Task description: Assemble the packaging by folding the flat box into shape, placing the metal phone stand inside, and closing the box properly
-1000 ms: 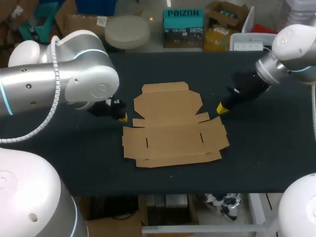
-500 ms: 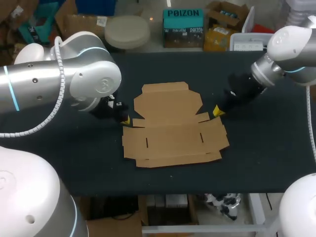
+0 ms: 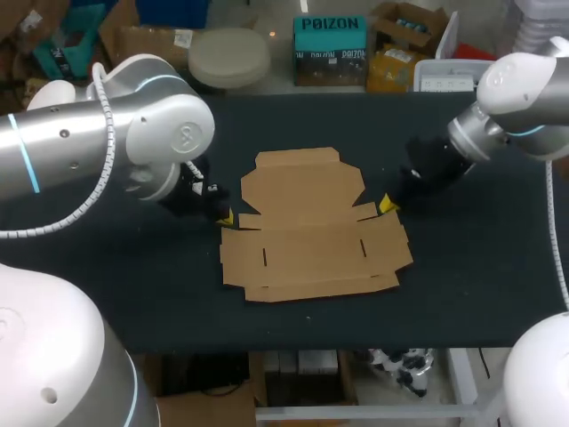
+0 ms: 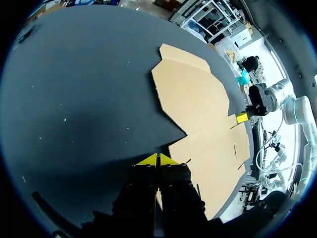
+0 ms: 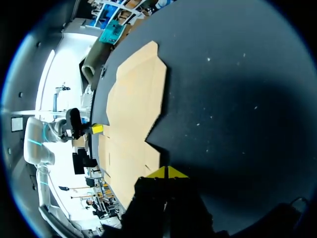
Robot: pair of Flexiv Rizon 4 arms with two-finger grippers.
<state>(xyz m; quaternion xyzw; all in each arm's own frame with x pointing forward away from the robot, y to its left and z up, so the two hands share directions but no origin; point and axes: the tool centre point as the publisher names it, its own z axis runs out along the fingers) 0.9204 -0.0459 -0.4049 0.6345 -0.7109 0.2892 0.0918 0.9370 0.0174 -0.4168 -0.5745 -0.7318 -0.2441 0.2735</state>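
**Left arm** (image 3: 133, 142). Enters from the left. In the head view its large white joint covers most of the wrist.

**Left gripper** (image 3: 226, 215). Only a yellow tip and some dark body show in the head view. In its own wrist view (image 4: 157, 159) the two yellow tips meet in a single point with nothing between them. It is low over the dark table (image 3: 480, 285), just beside the notch on the left edge of the flat box. Whether it touches the card cannot be told.

**Flat box** (image 3: 311, 227). Brown card, unfolded, lying flat at the middle of the table.
- The narrower panel with its tuck flap points to the far edge.
- The broad panel with side flaps lies nearer the robot, its width running left to right.
- This panel has two short slits.
- In the left wrist view (image 4: 198, 104) the gripper's body hides the nearest stretch of card.
- In the right wrist view (image 5: 133, 109) the same happens at the card's nearest corner.

**Right gripper** (image 3: 386, 204). The head view shows a dark body and one yellow tip. In its own wrist view (image 5: 167, 172) the tips are pressed together and hold nothing. It sits just beside the corner of the box's right flap. Contact cannot be made out.

**Right arm** (image 3: 516, 98). Enters from the right and is cut off at the edge.
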